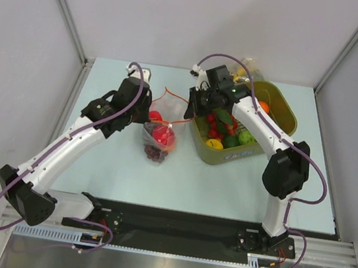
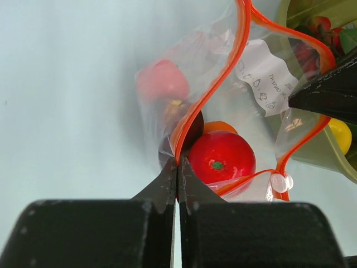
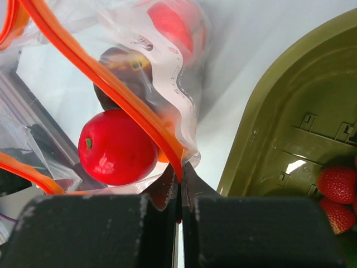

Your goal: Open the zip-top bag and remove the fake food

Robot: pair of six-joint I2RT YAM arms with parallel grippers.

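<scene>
1. The zip-top bag (image 1: 161, 128) lies on the pale table (image 1: 94, 169), near its middle and just left of the olive tub (image 1: 226, 157), held between the two arms.
2. The left gripper (image 2: 177, 164) has its fingers pressed together on the left side of the bag's red-orange zip strip (image 2: 212, 89); no gap shows between the tips.
3. The right gripper (image 3: 179, 170) is likewise pinched tight on the strip's opposite side, close beside the tub wall.
4. Between the two grips the mouth gapes open, the strip curving out in a loop, and a small white slider (image 2: 280, 182) sits at its near end.
5. Inside the bag, a glossy red tomato (image 2: 220, 159) rests close to the mouth, with an orange fruit (image 2: 218, 127) touching it behind.
6. A dark maroon fruit (image 3: 114, 67) sits deeper in, and a dark grape bunch (image 1: 154, 155) fills the bag's near end.
7. Strawberries (image 3: 337, 184) lie inside the tub.
</scene>
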